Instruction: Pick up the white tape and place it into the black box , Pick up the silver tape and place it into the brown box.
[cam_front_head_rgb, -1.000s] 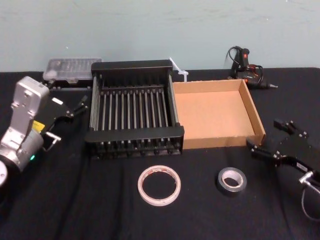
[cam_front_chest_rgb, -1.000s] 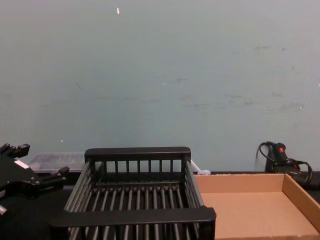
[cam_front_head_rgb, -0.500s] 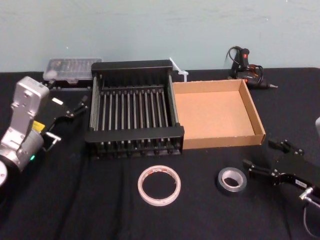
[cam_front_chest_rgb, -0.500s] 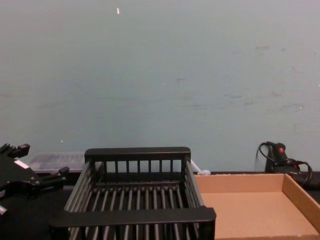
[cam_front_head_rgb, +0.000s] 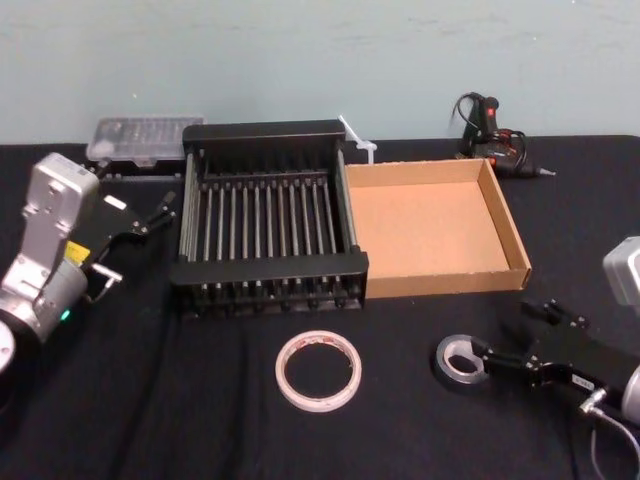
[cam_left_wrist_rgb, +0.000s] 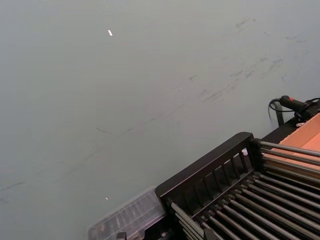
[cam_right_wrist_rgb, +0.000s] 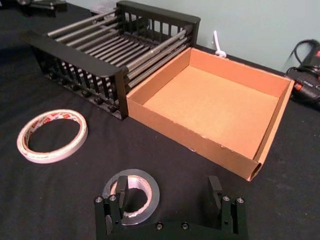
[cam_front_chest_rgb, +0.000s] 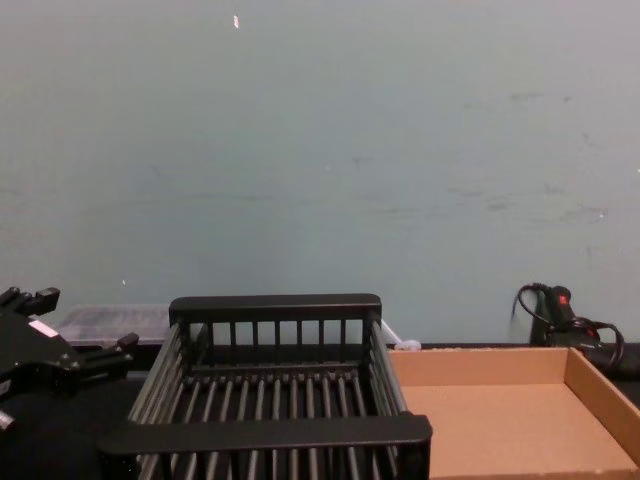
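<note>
The silver tape (cam_front_head_rgb: 455, 360) (cam_right_wrist_rgb: 145, 189) lies flat on the black cloth in front of the brown box (cam_front_head_rgb: 440, 283) (cam_right_wrist_rgb: 186, 136). My right gripper (cam_front_head_rgb: 505, 332) (cam_right_wrist_rgb: 168, 196) is open and low at the roll. One finger stands over the roll's hole, the other well outside its rim. Left of it lies the white tape (cam_front_head_rgb: 318, 371) (cam_right_wrist_rgb: 52, 136), flat before the black box (cam_front_head_rgb: 268, 266) (cam_right_wrist_rgb: 75, 52). Both boxes hold nothing. My left gripper (cam_front_head_rgb: 135, 245) (cam_front_chest_rgb: 80, 322) is parked open, left of the black box.
A clear plastic case (cam_front_head_rgb: 143, 135) (cam_left_wrist_rgb: 125, 219) sits behind the black box's left corner. A glue gun with cable (cam_front_head_rgb: 490, 130) (cam_right_wrist_rgb: 307, 70) lies behind the brown box, and a white plastic piece (cam_front_head_rgb: 357, 138) lies between the boxes at the back. Black cloth covers the table.
My right gripper has come down and leftward from the brown box's front right corner to the silver tape. Both tapes and the left arm have not moved.
</note>
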